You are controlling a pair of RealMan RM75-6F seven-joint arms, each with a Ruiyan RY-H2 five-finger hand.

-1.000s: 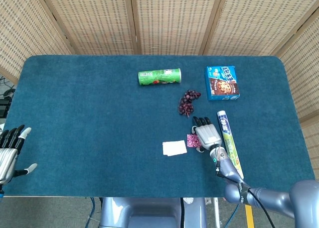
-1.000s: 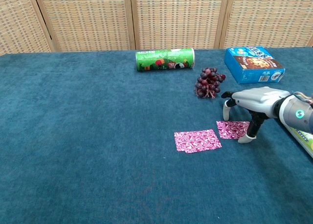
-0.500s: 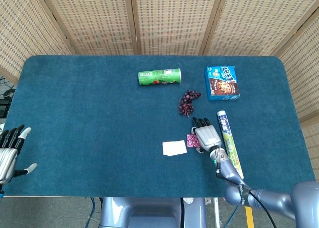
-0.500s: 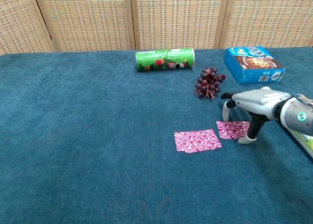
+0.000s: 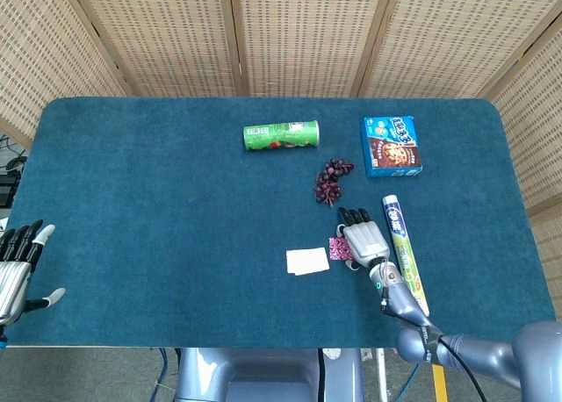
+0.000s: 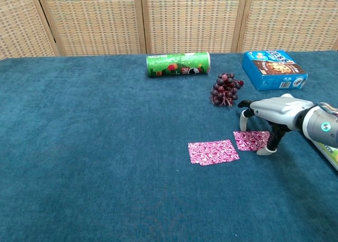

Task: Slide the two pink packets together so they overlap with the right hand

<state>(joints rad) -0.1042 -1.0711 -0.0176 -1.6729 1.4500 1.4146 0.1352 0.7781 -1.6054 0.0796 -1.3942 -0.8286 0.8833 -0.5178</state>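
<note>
Packets: I see the right pink packet (image 6: 251, 140) just beside the left pink packet (image 6: 213, 151), edges near, not overlapping.
Right hand (image 6: 272, 115): arched above my right packet, fingertips (image 6: 265, 150) planted, gripping nothing.
Left hand (image 5: 18, 266): spread, table's (image 5: 158, 218) edge.
Nearby: grapes (image 6: 225, 89).

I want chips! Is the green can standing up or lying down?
Lying down. The green can rests on its side on the blue table, its length running left to right.
</note>
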